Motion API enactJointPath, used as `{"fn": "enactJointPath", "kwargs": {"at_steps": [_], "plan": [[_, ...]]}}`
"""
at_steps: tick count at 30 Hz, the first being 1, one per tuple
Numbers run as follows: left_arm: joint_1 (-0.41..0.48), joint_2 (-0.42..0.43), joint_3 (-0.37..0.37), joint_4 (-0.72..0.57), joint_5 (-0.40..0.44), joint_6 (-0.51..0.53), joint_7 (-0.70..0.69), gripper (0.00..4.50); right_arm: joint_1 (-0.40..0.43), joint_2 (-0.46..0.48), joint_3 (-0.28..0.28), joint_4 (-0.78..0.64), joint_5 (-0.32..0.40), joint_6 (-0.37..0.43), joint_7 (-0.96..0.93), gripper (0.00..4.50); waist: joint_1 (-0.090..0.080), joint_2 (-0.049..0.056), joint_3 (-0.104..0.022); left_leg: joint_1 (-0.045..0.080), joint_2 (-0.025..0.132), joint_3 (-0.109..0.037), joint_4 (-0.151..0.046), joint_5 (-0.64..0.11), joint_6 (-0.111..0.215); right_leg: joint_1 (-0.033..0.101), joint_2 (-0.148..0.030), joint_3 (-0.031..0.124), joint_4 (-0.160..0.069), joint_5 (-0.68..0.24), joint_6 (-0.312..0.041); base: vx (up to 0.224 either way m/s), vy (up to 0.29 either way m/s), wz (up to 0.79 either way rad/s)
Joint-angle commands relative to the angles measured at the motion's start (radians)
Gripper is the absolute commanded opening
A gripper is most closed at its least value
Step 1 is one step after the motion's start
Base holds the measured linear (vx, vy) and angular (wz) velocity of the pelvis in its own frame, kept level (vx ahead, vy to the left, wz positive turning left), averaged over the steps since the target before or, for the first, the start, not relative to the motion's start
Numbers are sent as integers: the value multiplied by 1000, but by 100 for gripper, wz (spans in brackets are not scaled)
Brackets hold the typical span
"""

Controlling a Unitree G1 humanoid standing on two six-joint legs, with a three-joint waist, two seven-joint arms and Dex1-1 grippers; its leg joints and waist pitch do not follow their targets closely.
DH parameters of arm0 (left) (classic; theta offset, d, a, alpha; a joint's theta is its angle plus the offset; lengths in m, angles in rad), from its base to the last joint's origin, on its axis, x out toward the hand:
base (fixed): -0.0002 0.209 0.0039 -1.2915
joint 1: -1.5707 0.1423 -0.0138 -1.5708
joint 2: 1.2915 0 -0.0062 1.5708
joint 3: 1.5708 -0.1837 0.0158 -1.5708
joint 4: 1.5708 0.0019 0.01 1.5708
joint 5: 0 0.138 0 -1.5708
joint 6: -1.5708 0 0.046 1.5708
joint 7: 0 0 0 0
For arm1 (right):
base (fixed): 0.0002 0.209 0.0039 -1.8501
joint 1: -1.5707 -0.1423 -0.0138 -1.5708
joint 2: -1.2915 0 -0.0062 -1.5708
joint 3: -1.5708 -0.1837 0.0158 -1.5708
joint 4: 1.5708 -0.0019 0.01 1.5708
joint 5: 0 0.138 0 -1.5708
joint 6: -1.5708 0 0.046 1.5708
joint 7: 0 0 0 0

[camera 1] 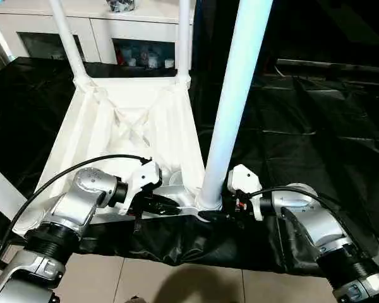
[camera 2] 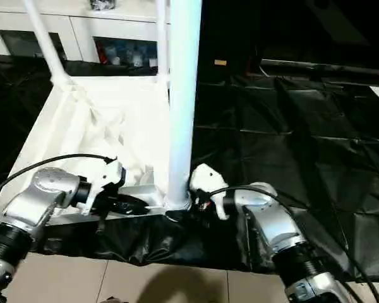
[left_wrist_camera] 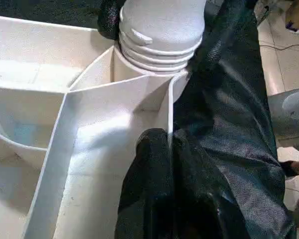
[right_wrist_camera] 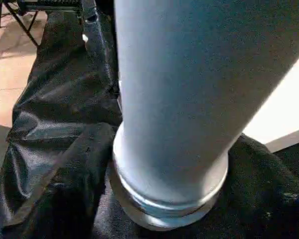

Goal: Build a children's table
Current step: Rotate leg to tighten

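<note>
since the whole thing comes down to that one near leg (camera 1: pixel 230 107), here's how it sits: the tabletop (camera 1: pixel 136 136) lies upside down on the black sheet (camera 1: pixel 316 139), ribbed underside up, and the leg stands upright in the round socket (camera 1: pixel 208 203) at the top's near right corner. its long axis runs straight up and out of frame, maybe leaning a touch, hard to say from this angle. in the left wrist view you can see threaded rings at the leg's base just above the socket, so my guess is it's not seated all the way yet.

the right gripper (camera 1: pixel 224 208) is the closer one. it comes in low and level from the right, right at the leg's base, with its black fingers spread fairly wide either side of the foot of the tube. i honestly can't tell whether the pads are pressing on the leg or just sitting beside it, since the base hides the contact.

the left gripper (camera 1: pixel 167 206) is just left of the same socket, along the near edge of the tabletop. its fingers are pinched together on the rim wall, one on either side of it.

two more legs (camera 1: pixel 68 39) stand in the far corners, in front of the white cabinet (camera 1: pixel 101 28).

so any twist or push down on the leg falls to the right arm, with the left steadying the top.
</note>
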Motion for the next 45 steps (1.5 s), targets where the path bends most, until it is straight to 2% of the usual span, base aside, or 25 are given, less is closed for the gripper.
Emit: {"fn": "enactJointPath", "kwargs": {"at_steps": [1,4,5,8,9,12,13,14,15,16,17,18,20,21,23,24,26,27,30,32,34,37,41,45], "plan": [[3,-5,-23,7,1,3,-18,0,-10,0,4,-6,11,-5,11,316,0,-4,-59,11,19,2,-67,-236,17,46,-62,38,-71,-224,-203,0,0,0],[4,-9,-20,13,4,1,-3,0,-3,13,-1,1,9,-5,-4,292,0,-2,-60,10,18,2,-65,-228,18,46,-60,38,-70,-203,-208,0,0,0],[5,-12,-17,17,7,-1,10,0,1,18,-2,3,7,-8,-13,284,0,3,-60,11,18,2,-65,-231,16,47,-61,38,-69,-205,-210,0,0,0],[0,-36,9,38,12,-3,83,0,16,54,-14,10,-10,-3,-96,277,-3,3,-57,12,17,2,-67,-256,7,44,-60,38,-75,-241,-203,0,0,0],[-2,-43,15,43,12,-4,100,0,18,64,-18,13,-15,1,-122,275,-4,0,-54,12,16,-1,-70,-289,-5,44,-61,37,-80,-310,-186,0,0,0],[-32,-105,47,81,27,-3,234,0,14,144,-55,59,-38,19,-292,274,-10,-1,-52,15,15,-1,-70,-319,-16,37,-61,38,-88,-381,-163,0,0,0],[-47,-129,56,98,37,6,291,0,10,174,-67,79,-44,28,-351,274,-13,-4,-50,17,13,-2,-69,-335,-25,33,-61,36,-92,-425,-151,0,0,0],[-56,-143,60,108,43,12,324,0,8,191,-74,90,-48,33,-383,274,-14,-3,-50,22,13,-5,-69,-352,-30,30,-64,35,-97,-478,-134,0,0,0],[-67,-158,64,121,49,13,357,0,2,210,-80,106,-52,35,-417,274,-17,-6,-50,15,12,-9,-71,-350,-29,34,-66,33,-98,-501,-120,0,0,0],[-78,-178,71,133,51,17,395,0,-4,234,-88,127,-59,38,-465,274,-18,-5,-50,15,13,-9,-71,-351,-30,32,-66,34,-99,-505,-114,0,0,0],[-88,-198,79,139,52,22,431,0,-13,255,-92,150,-67,38,-508,274,-18,-1,-52,21,13,-9,-69,-356,-28,27,-66,34,-101,-503,-112,0,0,0],[-111,-256,95,152,57,36,531,0,-45,318,-106,222,-94,37,-644,274,-26,0,-48,16,13,-8,-70,-354,-34,24,-64,35,-101,-493,-120,0,0,0],[-112,-277,94,148,58,40,553,0,-64,342,-110,254,-105,32,-698,273,-30,-2,-54,16,10,-11,-69,-352,-34,30,-65,32,-100,-493,-116,0,0,0],[-110,-288,94,145,58,40,561,0,-74,355,-114,269,-111,29,-723,273,-30,-1,-54,11,11,-9,-70,-331,-27,31,-64,35,-97,-448,-122,0,0,0],[-100,-310,82,127,60,39,559,0,-92,382,-117,289,-108,18,-736,273,-30,-1,-57,9,11,-6,-68,-312,-17,33,-62,36,-92,-392,-134,0,0,0],[-90,-314,71,116,64,39,547,0,-97,390,-110,289,-112,11,-731,273,-29,6,-59,7,11,-5,-68,-292,-12,37,-61,38,-88,-339,-145,0,0,0],[-83,-319,61,110,68,34,539,0,-102,398,-106,290,-119,0,-729,273,-27,5,-63,6,11,-2,-65,-257,-4,41,-60,38,-80,-258,-165,0,0,0],[-72,-315,49,107,72,19,519,0,-105,401,-105,281,-119,-14,-714,329,-26,13,-63,6,10,-1,-65,-246,0,43,-59,37,-79,-233,-174,0,0,0],[-61,-283,39,109,69,-8,463,0,-100,374,-121,253,-86,-14,-648,346,-26,11,-63,5,9,0,-65,-245,7,46,-59,37,-81,-238,-178,0,0,0],[-58,-269,36,106,65,-18,440,0,-98,352,-115,243,-86,-18,-627,377,-27,14,-62,3,9,-1,-66,-251,7,47,-59,36,-82,-257,-174,0,0,0],[-46,-230,38,86,47,-36,357,0,-77,277,-86,182,-78,-21,-518,377,-24,15,-62,7,12,-1,-66,-258,8,47,-59,37,-83,-258,-176,0,0,0],[-41,-215,37,77,45,-40,324,0,-67,244,-75,158,-75,-27,-464,377,-23,16,-62,7,13,1,-66,-252,14,46,-58,38,-78,-221,-190,0,0,0],[-20,-153,27,53,28,-63,200,0,-24,130,-58,75,-29,-32,-249,377,-12,19,-60,10,16,1,-67,-274,22,47,-58,39,-81,-240,-188,0,0,0],[-8,-122,22,27,0,-59,124,0,-6,67,-46,28,0,-18,-143,377,-5,18,-59,11,17,1,-67,-277,21,45,-58,38,-80,-250,-194,0,0,0]]}}
